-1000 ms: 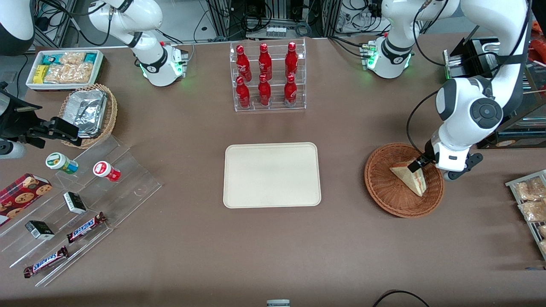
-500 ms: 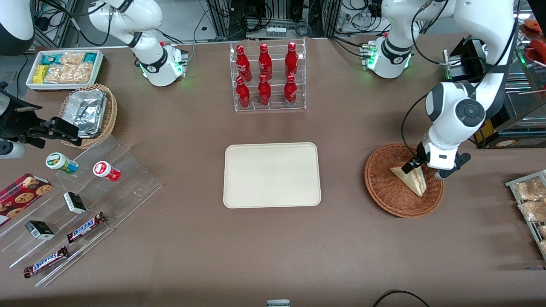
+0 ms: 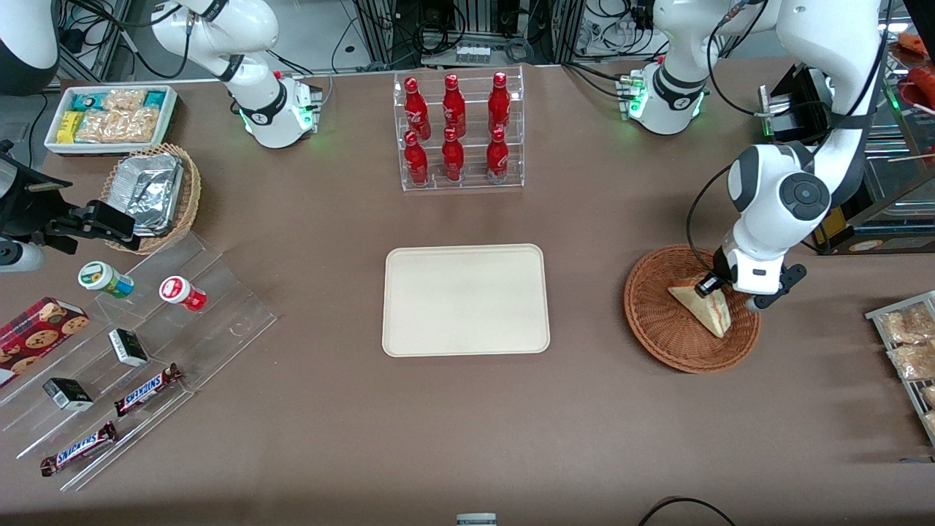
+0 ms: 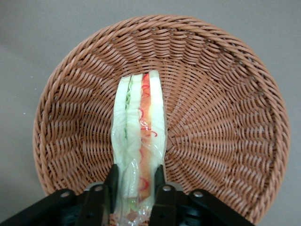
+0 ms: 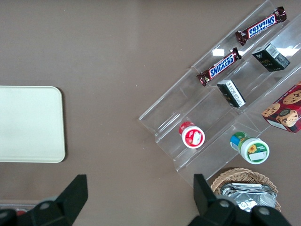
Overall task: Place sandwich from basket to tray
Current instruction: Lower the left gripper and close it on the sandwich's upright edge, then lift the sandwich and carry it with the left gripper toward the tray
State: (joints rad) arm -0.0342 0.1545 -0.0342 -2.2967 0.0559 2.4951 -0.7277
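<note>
Where the front view looks down on the brown tabletop (image 3: pixel 467 416), the round reddish-brown wicker basket (image 3: pixel 657 329) sits toward the working arm's end, and the sandwich (image 3: pixel 700 308) lies inside it, its red and green filling showing along one edge. The gripper (image 3: pixel 710 285) is lowered into the basket at the end of the sandwich farther from the front camera, dark fingers meeting the bread. The cream tray (image 3: pixel 466 299) lies flat mid-table, well apart from the basket, with nothing on it. A clear rack of red bottles (image 3: pixel 458 131) stands farther from the camera than the tray.

In the left wrist view, the sandwich (image 4: pixel 139 141) stands on edge across the basket's (image 4: pixel 225 94) woven floor, wrapped in clear film. The gripper (image 4: pixel 136 188) straddles its near end, one black finger (image 4: pixel 112 188) pressed against each bread face, so the jaws are narrowed onto the wedge and hold it.

In the right wrist view, a corner of the tray (image 5: pixel 28 125) shows on the tabletop (image 5: pixel 117 56), beside a clear stepped shelf (image 5: pixel 207 108) carrying Snickers bars (image 5: pixel 222 66).
</note>
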